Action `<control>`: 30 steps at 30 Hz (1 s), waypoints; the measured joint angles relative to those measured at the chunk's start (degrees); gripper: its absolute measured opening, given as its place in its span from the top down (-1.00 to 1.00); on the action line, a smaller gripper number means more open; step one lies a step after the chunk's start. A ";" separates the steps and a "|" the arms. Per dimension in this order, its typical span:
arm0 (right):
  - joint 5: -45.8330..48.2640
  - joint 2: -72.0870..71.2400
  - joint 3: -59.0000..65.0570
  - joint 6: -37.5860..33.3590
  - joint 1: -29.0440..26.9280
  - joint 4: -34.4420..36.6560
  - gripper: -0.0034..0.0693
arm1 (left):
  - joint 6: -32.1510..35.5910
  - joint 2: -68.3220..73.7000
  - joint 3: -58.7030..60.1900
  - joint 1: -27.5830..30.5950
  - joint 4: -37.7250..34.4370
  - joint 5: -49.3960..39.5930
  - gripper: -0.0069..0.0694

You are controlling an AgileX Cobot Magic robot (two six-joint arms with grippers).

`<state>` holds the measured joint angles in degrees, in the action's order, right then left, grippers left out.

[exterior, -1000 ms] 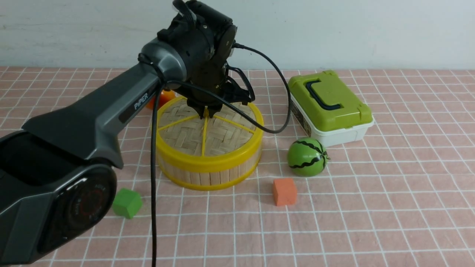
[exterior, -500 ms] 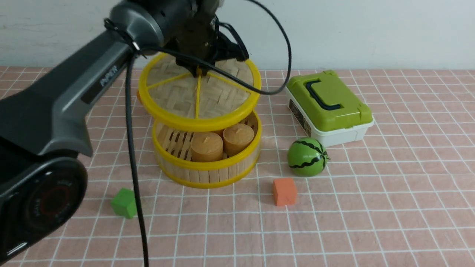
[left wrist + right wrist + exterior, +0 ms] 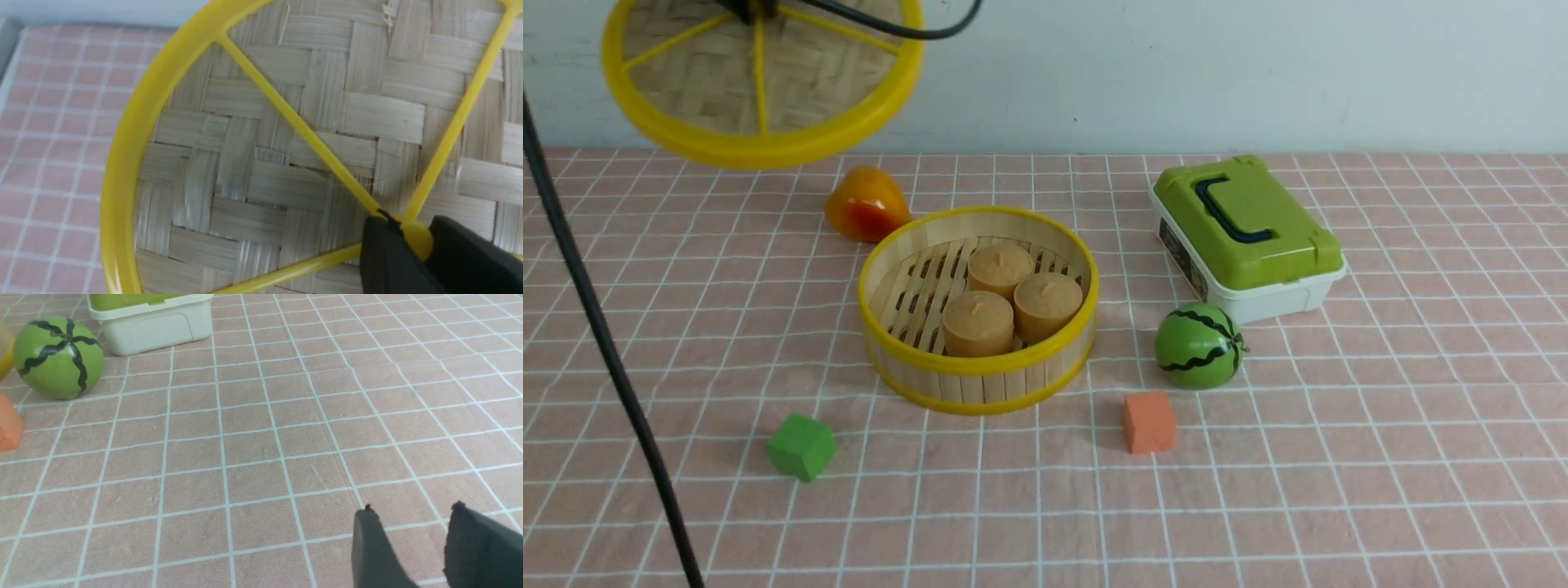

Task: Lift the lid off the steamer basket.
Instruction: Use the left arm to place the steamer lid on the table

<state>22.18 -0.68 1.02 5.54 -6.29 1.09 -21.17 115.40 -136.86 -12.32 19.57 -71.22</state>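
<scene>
The lid (image 3: 760, 82), woven bamboo with a yellow rim and spokes, hangs in the air at the top left of the front view, well clear of the steamer basket (image 3: 978, 371). My left gripper (image 3: 412, 239) is shut on the lid's (image 3: 286, 134) yellow centre hub. The basket stands open on the cloth with three tan round cakes (image 3: 1005, 298) inside. My right gripper (image 3: 412, 516) is open and empty, low over bare cloth; it does not show in the front view.
A white box with a green top (image 3: 1245, 237) stands right of the basket. A toy watermelon (image 3: 1199, 345), an orange cube (image 3: 1149, 421), a green cube (image 3: 802, 447) and an orange-red fruit (image 3: 866, 214) lie around it. A black cable (image 3: 605, 343) hangs at left.
My left gripper has lifted the lid off the basket and carried it up and to the left. The basket now stands open with the cakes in view. The arm has left most of the view.
</scene>
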 joint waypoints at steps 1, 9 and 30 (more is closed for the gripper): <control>0.00 0.00 0.00 0.00 0.00 0.00 0.24 | -0.06 -0.01 1.13 1.30 -0.53 0.00 0.54; 0.00 0.00 0.00 0.00 0.00 0.00 0.24 | -2.11 0.19 22.15 8.31 -3.89 11.33 0.54; 0.00 0.00 0.00 0.00 0.00 0.00 0.24 | -11.97 6.31 39.39 9.43 -4.35 30.49 0.23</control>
<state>22.18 -0.68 1.02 5.54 -6.29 1.09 -33.14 121.72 -97.47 -2.89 15.22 -40.73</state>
